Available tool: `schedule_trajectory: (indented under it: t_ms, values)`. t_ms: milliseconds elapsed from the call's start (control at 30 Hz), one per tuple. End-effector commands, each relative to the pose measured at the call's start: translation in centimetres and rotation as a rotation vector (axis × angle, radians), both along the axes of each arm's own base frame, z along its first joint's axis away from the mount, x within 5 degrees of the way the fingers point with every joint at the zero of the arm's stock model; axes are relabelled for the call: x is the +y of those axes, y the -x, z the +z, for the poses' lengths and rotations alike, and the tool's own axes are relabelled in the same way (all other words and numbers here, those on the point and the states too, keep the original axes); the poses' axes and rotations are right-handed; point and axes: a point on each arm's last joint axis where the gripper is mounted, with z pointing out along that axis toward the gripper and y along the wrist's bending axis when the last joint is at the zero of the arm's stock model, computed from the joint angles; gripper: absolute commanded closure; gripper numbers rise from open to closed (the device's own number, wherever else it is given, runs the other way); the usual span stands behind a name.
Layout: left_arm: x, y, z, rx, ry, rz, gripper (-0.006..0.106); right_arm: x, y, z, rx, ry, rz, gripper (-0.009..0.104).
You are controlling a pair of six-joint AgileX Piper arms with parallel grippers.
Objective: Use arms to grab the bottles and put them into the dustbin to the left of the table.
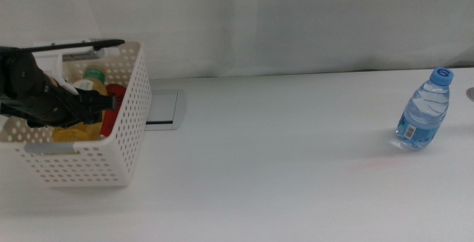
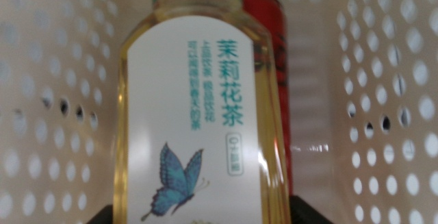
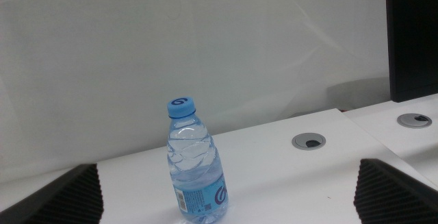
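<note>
The left gripper (image 1: 100,103) sits inside the dustbin (image 1: 89,164), jaws clamped on the yellow-drink bottle (image 2: 205,114), soda can (image 2: 270,66) behind it. The right gripper's jaws are spread; beyond, the water bottle (image 3: 197,166) stands upright on the table (image 1: 281,160).

My white tabletop (image 1: 281,168) carries the dustbin (image 1: 89,160) far left and the water bottle (image 1: 424,110) far right.
</note>
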Motion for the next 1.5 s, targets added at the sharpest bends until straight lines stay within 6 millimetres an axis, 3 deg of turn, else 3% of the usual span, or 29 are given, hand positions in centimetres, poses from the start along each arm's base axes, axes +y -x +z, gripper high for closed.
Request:
schedule_trajectory:
  t_ms: [0, 333, 467, 633, 667, 700, 867, 1067, 1300, 1467]
  values:
    - [0.0, -0.6, -0.6, -0.012, 0.012, 0.015, 0.103, 0.0, 0.3, 0.0, -0.029, 0.016, -0.011, -0.008]
    - [-0.1, -1.0, -1.3, -0.026, 0.024, 0.027, 0.099, 0.0, 0.3, 0.0, -0.029, 0.016, -0.011, -0.008]
    - [-0.1, -1.3, -1.0, -0.059, 0.026, 0.024, 0.073, 0.0, 0.3, 0.0, -0.029, 0.016, -0.011, -0.008]
    - [-0.1, -1.4, -0.8, -0.08, 0.031, 0.025, 0.028, 0.0, 0.3, 0.0, -0.029, 0.016, -0.011, -0.008]
    - [-0.1, -1.3, -0.7, -0.082, 0.035, 0.029, 0.013, 0.0, 0.3, 0.0, -0.029, 0.016, -0.011, -0.008]
    - [-0.2, -1.3, -0.6, -0.086, 0.044, 0.034, 0.007, 0.0, 0.3, 0.0, -0.029, 0.016, -0.011, -0.008]
    - [-0.2, -1.3, 0.4, -0.129, 0.047, 0.034, 0.007, 0.0, 0.3, 0.0, -0.029, 0.016, -0.011, -0.008]
    - [-0.2, -0.7, 3.2, -0.228, 0.049, 0.029, 0.007, 0.0, 0.3, 0.0, -0.029, 0.016, -0.011, -0.008]
    - [-0.3, 1.0, 9.0, -0.41, 0.05, 0.021, 0.007, 0.0, 0.3, 0.0, -0.029, 0.016, -0.011, -0.008]
    - [-0.3, 3.5, 13.5, -0.549, 0.049, 0.015, 0.007, -0.1, 0.3, 0.0, -0.027, 0.056, -0.017, -0.008]
